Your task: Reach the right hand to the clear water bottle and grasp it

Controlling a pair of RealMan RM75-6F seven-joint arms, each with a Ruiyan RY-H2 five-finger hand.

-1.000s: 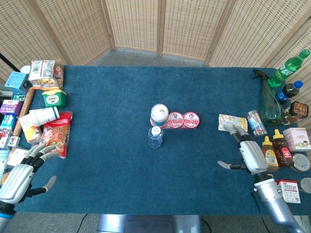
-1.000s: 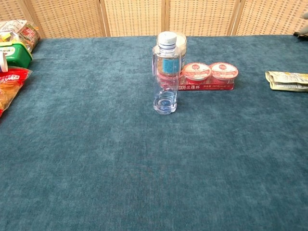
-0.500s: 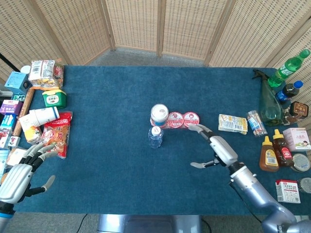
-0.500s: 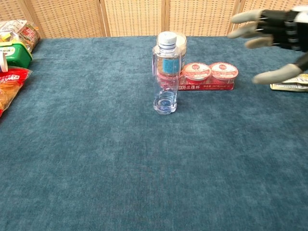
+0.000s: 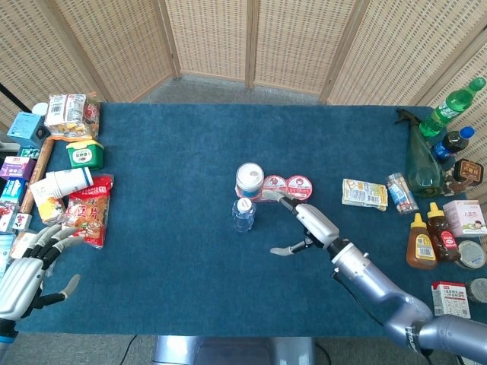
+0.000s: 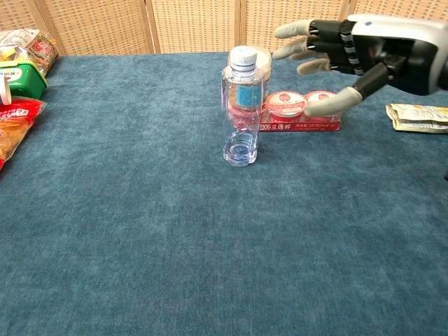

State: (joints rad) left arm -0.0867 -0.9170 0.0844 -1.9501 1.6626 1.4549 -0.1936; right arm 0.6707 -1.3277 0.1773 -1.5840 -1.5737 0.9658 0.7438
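Two views of the blue table [image 5: 175, 175]. Head view only: left hand [image 5: 23, 275] at the near-left corner, fingers spread, holding nothing. Both views: right hand [image 5: 308, 224], fingers apart and empty, near but not touching the upright clear water bottle [image 6: 241, 115] at table centre, beside red-lidded cups [image 6: 304, 105].

One clear water bottle [image 5: 243, 214] stands mid-table. Behind it sit one white-lidded jar [image 5: 249, 180] and two red-lidded cups [image 5: 287, 187]. Two honey bottles [image 5: 428, 232] stand at the right edge. Two robot hands show, left hand [image 5: 24, 274] and right hand [image 5: 308, 225].
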